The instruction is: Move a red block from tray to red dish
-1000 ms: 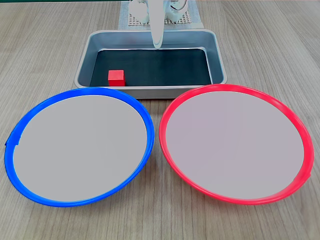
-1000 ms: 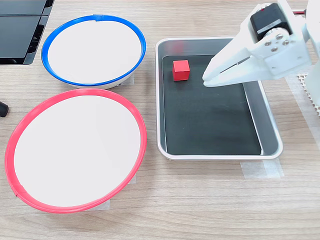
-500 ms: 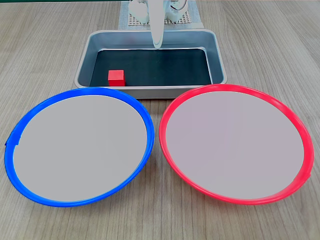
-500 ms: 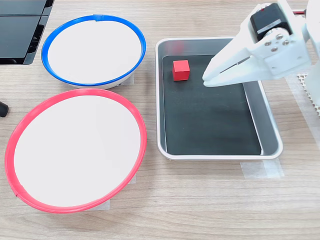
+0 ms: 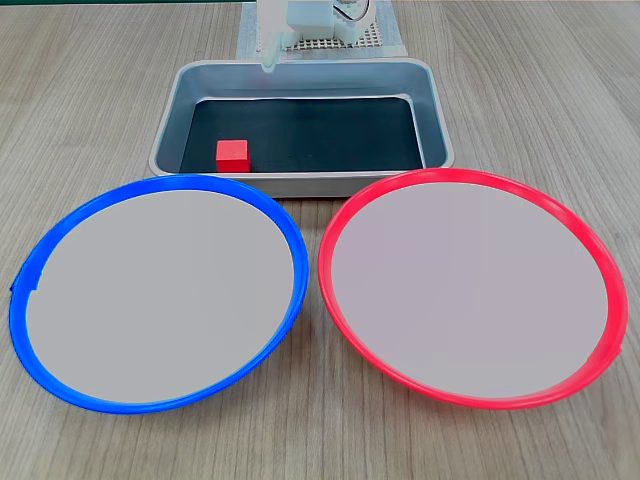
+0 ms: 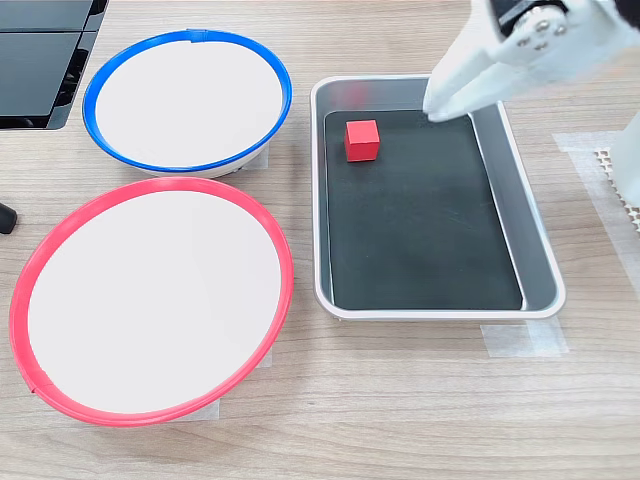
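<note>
The red block [image 5: 232, 154] [image 6: 361, 139] lies on the dark bottom of the grey tray [image 5: 300, 184] [image 6: 541, 252], in the corner nearest the blue dish. The red dish [image 5: 470, 285] [image 6: 150, 300] sits empty on the table beside the tray. My white gripper [image 5: 268, 62] [image 6: 433, 108] hovers above the tray's far rim, its fingers together and holding nothing. Its tip is a short way from the block, to the block's right in the second exterior view.
A blue-rimmed dish [image 5: 160, 290] [image 6: 185, 100] of the same size lies next to the red one, also empty. A black flat object [image 6: 40, 50] sits at the second exterior view's top left. The arm's base stands on a white mesh mat [image 5: 380, 35] behind the tray.
The gripper has lifted and swung toward the block's side of the tray, left in the first exterior view. The block and both dishes have stayed put.
</note>
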